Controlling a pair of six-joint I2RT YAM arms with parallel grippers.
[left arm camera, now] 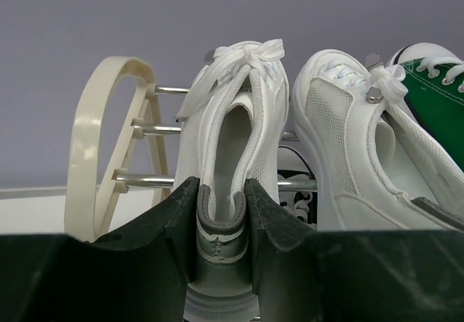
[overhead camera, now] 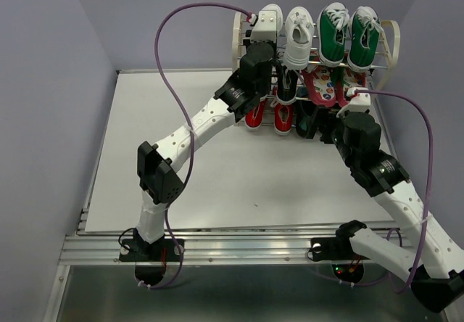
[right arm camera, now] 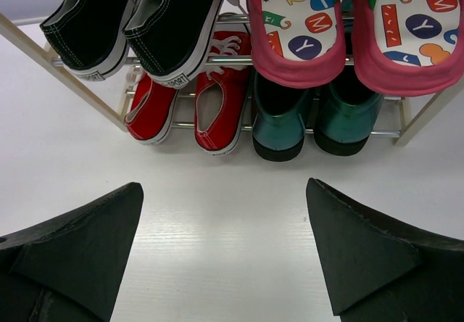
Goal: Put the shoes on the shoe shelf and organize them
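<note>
My left gripper [left arm camera: 222,206] is shut on the heel of a white sneaker [left arm camera: 232,133], holding it at the left end of the shoe shelf's [left arm camera: 90,133] top tier. In the top view the gripper [overhead camera: 259,52] is just in front of that sneaker [overhead camera: 268,21]. The other white sneaker [overhead camera: 298,35] rests beside it. The black sneakers [right arm camera: 177,28] sit on the middle tier and the red sneakers [right arm camera: 221,112] at the bottom left. My right gripper [right arm camera: 225,242] is open and empty, high over the table in front of the shelf [overhead camera: 394,43].
Green sneakers [overhead camera: 348,35] fill the top tier's right half. Pink patterned flip-flops [right arm camera: 297,25] lie on the middle tier's right side, with dark teal shoes [right arm camera: 279,122] under them. The white table [overhead camera: 181,170] stretches in front of the shelf.
</note>
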